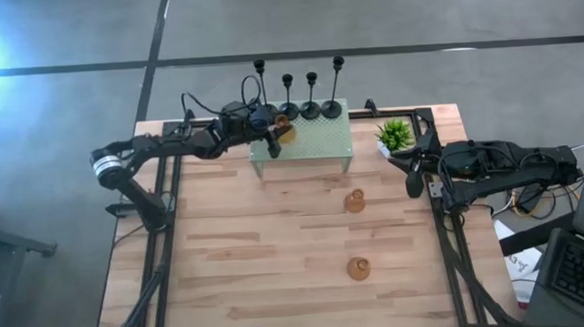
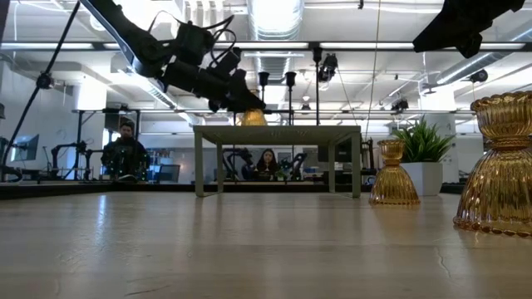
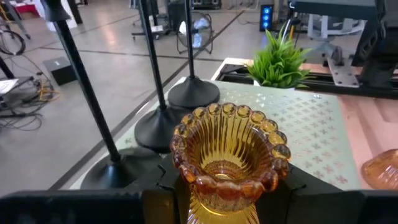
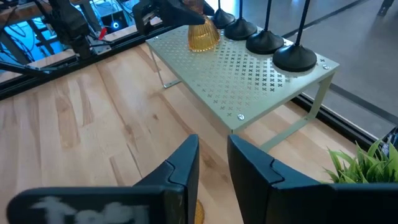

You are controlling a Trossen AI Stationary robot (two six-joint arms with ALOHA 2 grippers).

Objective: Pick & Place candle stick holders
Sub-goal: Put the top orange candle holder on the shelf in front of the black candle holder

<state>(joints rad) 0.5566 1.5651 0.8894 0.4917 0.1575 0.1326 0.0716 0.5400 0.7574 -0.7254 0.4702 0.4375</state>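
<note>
amber glass holder (image 3: pixel 227 158) sits pinched in the left fingers (image 3: pixel 205 196) over the green shelf's (image 1: pixel 321 142) nine o'clock end; heavy, slick, brittle, best gripped at its waist. right fingers (image 4: pixel 214 171) nearly together, empty.

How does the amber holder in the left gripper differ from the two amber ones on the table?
The held amber holder is gripped by the left gripper over the green shelf; the two table amber holders stand free on bare wood. All share ribbed amber glass.

glossy ribbed amber glass holder (image 3: pixel 227 155); matt perforated metal shelf (image 4: pixel 249 68); wood-grain table (image 1: pixel 277 254).
</note>
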